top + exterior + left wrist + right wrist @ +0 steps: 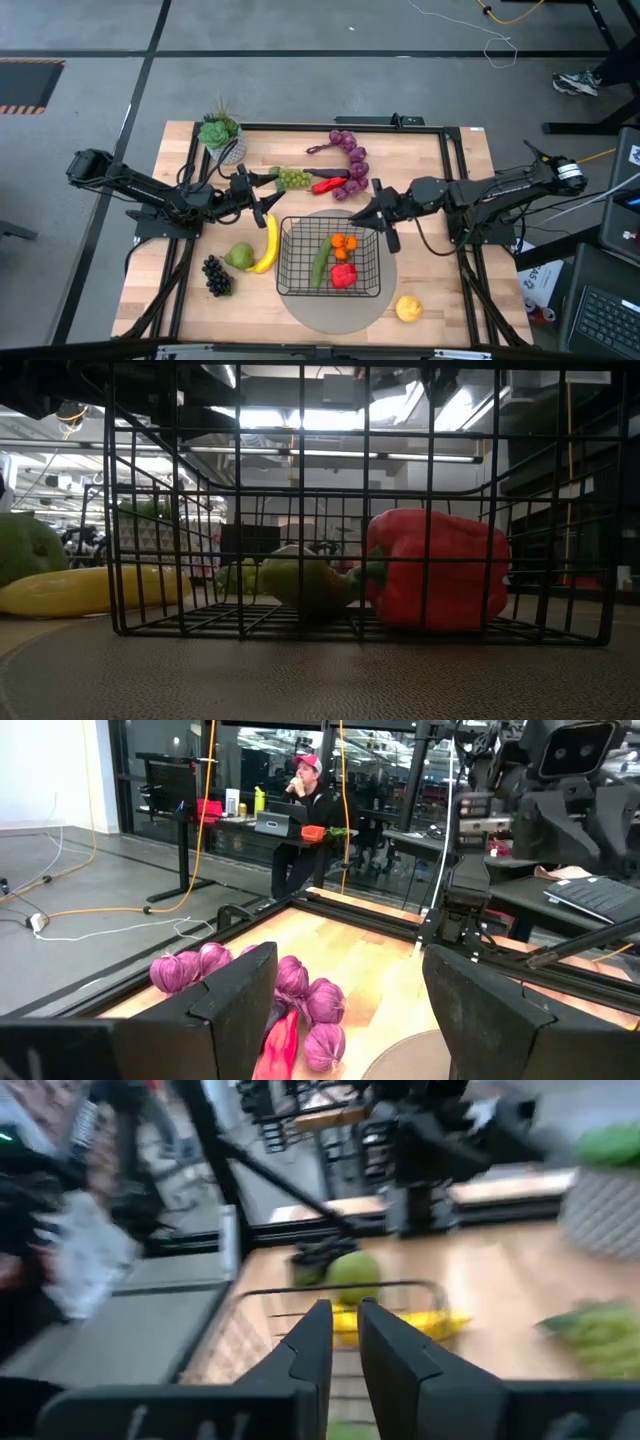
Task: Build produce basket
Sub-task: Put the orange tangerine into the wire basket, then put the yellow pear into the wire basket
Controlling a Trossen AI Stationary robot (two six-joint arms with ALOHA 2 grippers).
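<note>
The black wire basket (300, 285) stands on a round grey mat, holding a cucumber (320, 262), orange pieces (343, 243) and a red pepper (343, 275); the low view shows the pepper (440, 570) through the mesh. Banana (268, 245), pear (240, 255) and dark grapes (216, 275) lie left of it, and a lemon (408, 308) lies at its near right. Green grapes (293, 178), another red pepper (330, 185) and purple onions (350, 160) lie beyond it. My left gripper (268, 198) (350, 980) is open and empty, near the green grapes. My right gripper (378, 212) (343, 1315) is shut and empty, above the basket's far right corner.
A potted succulent (222, 135) stands at the table's far left corner. A black frame rail (440, 130) runs around the wooden table. A person sits at a desk (300, 795) in the room beyond. Bare wood lies right of the basket (440, 280).
</note>
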